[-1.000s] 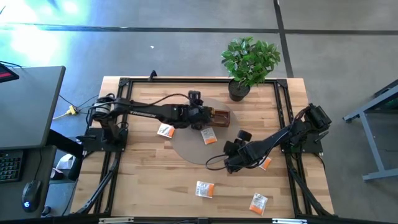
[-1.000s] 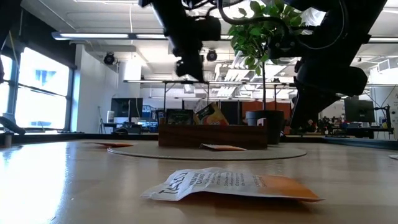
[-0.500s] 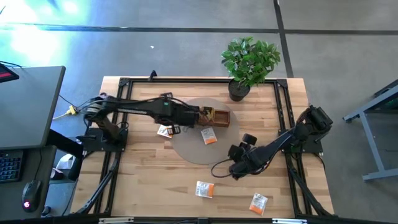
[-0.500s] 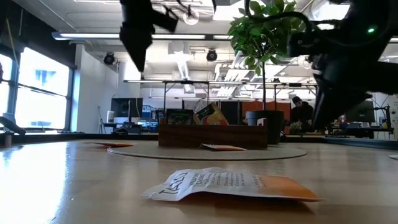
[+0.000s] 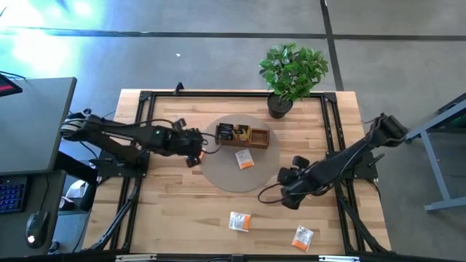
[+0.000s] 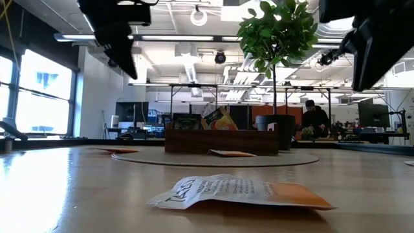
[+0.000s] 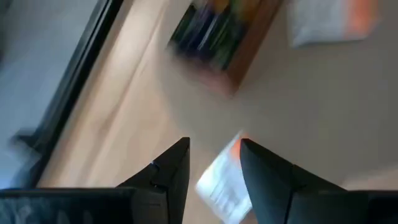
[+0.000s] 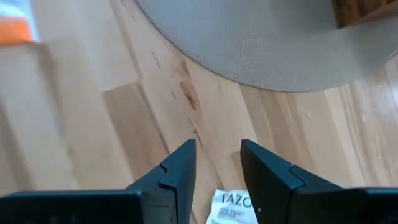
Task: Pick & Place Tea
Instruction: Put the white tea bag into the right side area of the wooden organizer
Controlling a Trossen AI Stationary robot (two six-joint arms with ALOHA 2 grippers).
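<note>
Both hands gape empty: a light, limp tea sachet [image 7: 224,180] lies flat under the left hand [image 7: 214,163], another [image 8: 231,208] beneath the right hand [image 8: 217,163]; they'll slide, so pinch an edge.

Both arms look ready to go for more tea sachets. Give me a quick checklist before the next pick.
1. Left gripper jaws open and empty: ok.
2. Left target: a white-and-orange sachet shows between the fingers, lying flat on the table: ok.
3. Right gripper jaws open and empty: ok.
4. Right target: a white sachet lies on the wood just ahead of the fingers: ok.
5. Wooden tray on the round mat, sachets already standing in it: ok.
6. Room left in the tray's compartments: ok.
</note>
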